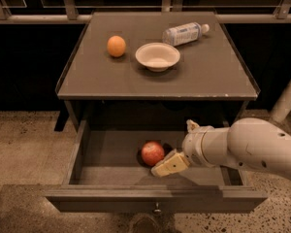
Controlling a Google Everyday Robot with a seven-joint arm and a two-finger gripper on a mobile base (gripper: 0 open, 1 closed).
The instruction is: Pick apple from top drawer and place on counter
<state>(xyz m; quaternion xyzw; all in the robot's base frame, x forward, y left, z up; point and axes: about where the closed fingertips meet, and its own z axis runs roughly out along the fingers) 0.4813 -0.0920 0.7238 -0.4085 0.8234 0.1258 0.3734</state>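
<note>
The thick white arm is being held low across the right side of the view, entering from the right edge and slanting slightly upward toward the left, with its rounded wrist being kept over the right half of the open top drawer. The gripper is being held inside that drawer, angled down and to the left from the wrist, its pale tip being presented just beside the lower right of the apple; whether contact is being made there cannot be told.
</note>
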